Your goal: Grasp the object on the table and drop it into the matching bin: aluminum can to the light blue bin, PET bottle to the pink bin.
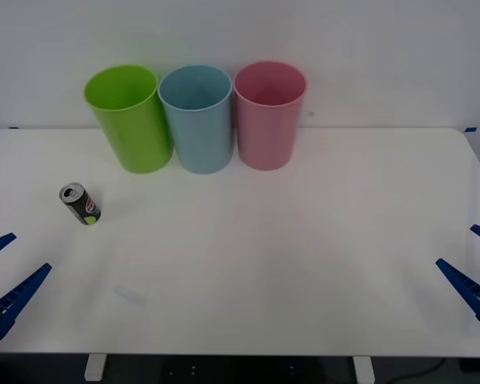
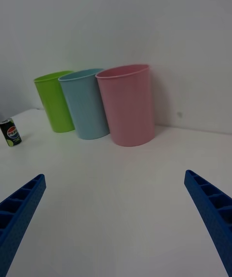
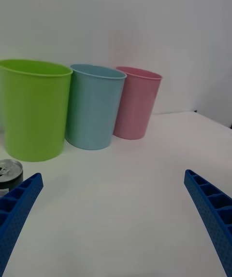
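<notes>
On the white tabletop (image 1: 248, 264), the aluminum can (image 1: 81, 204) stands upright, well in front of the lime green bin (image 1: 130, 118) and apart from it. It looks light, rigid and thin-walled, with a smooth, probably slippery skin; a firm squeeze could dent it, so a moderate grip across the middle of the body seems best. I cannot tell whether it is full or empty. The left gripper (image 1: 6, 272) waits near the tabletop's front left edge, fingers spread wide and holding nothing, nearer to the can than the right gripper (image 1: 474, 268), likewise wide and empty. Bare tabletop surrounds the can. The light blue bin (image 1: 196, 118) stands touching or nearly touching the green bin and the pink bin (image 1: 269, 114), so the drop needs to be centred over its rim.
</notes>
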Robot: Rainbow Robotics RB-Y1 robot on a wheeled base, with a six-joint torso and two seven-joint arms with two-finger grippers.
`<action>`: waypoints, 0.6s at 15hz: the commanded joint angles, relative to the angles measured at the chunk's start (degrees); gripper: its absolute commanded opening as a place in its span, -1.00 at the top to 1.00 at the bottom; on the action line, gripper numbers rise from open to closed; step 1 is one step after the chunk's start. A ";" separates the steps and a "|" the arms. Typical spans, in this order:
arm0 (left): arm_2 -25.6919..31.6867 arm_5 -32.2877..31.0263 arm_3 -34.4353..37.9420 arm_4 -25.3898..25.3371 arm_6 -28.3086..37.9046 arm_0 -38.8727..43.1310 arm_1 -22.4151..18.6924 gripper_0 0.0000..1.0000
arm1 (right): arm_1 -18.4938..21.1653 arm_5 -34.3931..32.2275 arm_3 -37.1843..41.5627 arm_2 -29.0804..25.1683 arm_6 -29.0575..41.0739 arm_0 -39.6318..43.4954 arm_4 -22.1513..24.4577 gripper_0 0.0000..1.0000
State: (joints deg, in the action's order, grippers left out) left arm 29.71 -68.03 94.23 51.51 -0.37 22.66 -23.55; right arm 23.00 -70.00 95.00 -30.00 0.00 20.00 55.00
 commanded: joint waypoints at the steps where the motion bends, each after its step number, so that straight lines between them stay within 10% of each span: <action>1: -0.88 3.17 -0.01 0.35 -0.42 0.54 0.00 -1.00 | 0.00 0.00 0.00 0.00 0.00 0.00 0.00 -1.00; 9: -3.78 14.86 -0.54 6.24 -1.39 -0.25 0.00 -1.00 | 0.00 0.00 0.00 0.00 0.00 0.00 0.00 -1.00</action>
State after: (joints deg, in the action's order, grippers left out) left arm 26.35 -54.37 93.90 57.69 -1.67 22.42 -23.55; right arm 23.00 -70.00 95.00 -30.00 0.00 20.00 55.00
